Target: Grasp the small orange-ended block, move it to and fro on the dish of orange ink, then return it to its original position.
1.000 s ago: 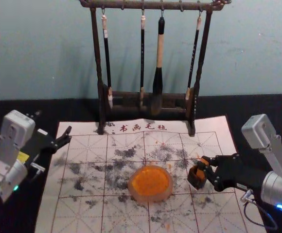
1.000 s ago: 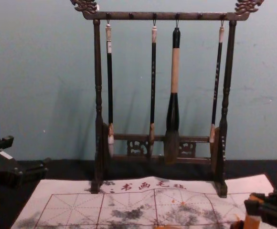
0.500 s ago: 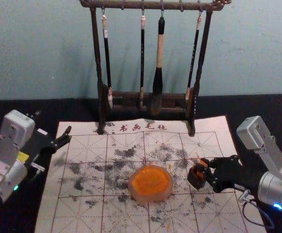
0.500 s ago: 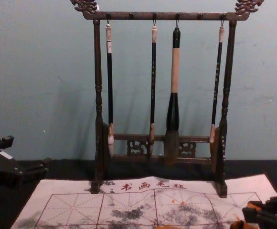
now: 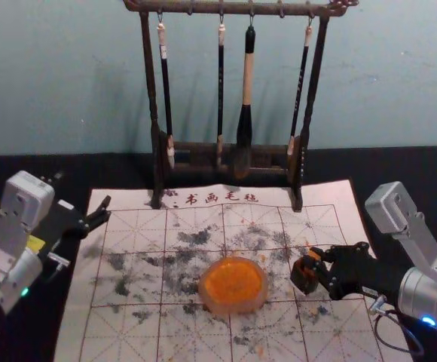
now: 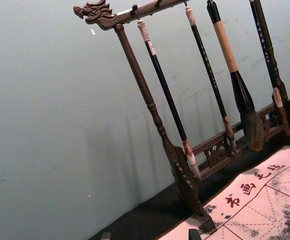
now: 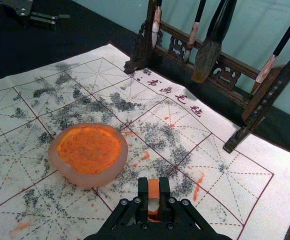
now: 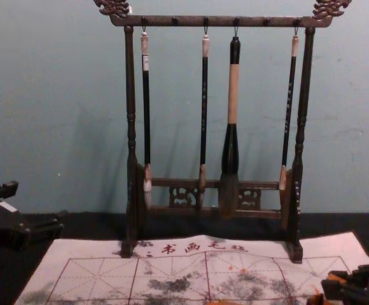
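In the right wrist view, bottom centre, the right gripper [image 7: 154, 192] is pinching the small block [image 7: 154, 186] between closed fingers, at the dark box [image 5: 304, 281] lower right in the head view. Return is probably under way; the next move is calling for seating the block squarely, then letting go. Fingers are hiding its seating. The ink dish [image 5: 233, 286] is lying lower centre. Far left, the left gripper [image 5: 84, 193] is idling, spread and empty.
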Robot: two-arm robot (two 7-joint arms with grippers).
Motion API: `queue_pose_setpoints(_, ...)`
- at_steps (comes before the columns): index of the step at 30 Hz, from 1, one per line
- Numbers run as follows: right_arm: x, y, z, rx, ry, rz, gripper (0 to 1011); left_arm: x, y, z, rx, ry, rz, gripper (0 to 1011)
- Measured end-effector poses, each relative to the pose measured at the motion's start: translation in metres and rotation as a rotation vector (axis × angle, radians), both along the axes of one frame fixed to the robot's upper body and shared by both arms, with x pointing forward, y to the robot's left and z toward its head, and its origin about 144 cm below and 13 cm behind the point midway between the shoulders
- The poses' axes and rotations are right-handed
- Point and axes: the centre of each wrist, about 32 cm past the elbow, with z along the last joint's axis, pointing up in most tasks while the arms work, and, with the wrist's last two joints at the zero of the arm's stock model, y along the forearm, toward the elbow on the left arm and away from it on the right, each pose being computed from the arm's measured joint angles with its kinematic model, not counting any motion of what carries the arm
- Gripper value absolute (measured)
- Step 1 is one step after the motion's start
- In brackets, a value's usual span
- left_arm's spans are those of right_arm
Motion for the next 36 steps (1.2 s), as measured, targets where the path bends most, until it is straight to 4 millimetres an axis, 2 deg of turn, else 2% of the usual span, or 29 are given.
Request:
queue_pose_setpoints(12, 0.0, -0.0002, 0.0001, -0.001, 0.0, 0.0, 74, 0.0, 0.0, 0.0, 0.0, 0.0, 0.0, 1001)
queue_pose_setpoints(15, 0.0, -0.0002, 0.0001, -0.001, -0.001, 0.0, 103, 0.0, 0.0, 0.0, 0.0, 0.0, 0.0, 1001)
queue_pose_setpoints(26, -0.0001, -0.0001, 0.0003, 0.0, -0.001, 0.0, 450, 0.0, 0.0, 0.0, 0.0, 0.0, 0.0, 1001)
queue_pose_setpoints(27, -0.0001, 0.0, 0.0004, 0.0, -0.001, 0.0, 450, 0.0, 0.0, 0.0, 0.0, 0.0, 0.0, 1001)
queue_pose_setpoints(31, -0.0001, 0.0, 0.0004, 0.0, -0.002, 0.0, 616, 0.0, 0.0, 0.0, 0.0, 0.0, 0.0, 1002)
queue_pose_setpoints(33, -0.0001, 0.0, 0.0004, 0.0, -0.002, 0.0, 651, 0.0, 0.0, 0.0, 0.0, 0.0, 0.0, 1001)
queue_pose_setpoints(36, -0.0001, 0.0, 0.0005, 0.0, -0.002, 0.0, 790, 0.0, 0.0, 0.0, 0.0, 0.0, 0.0, 1001)
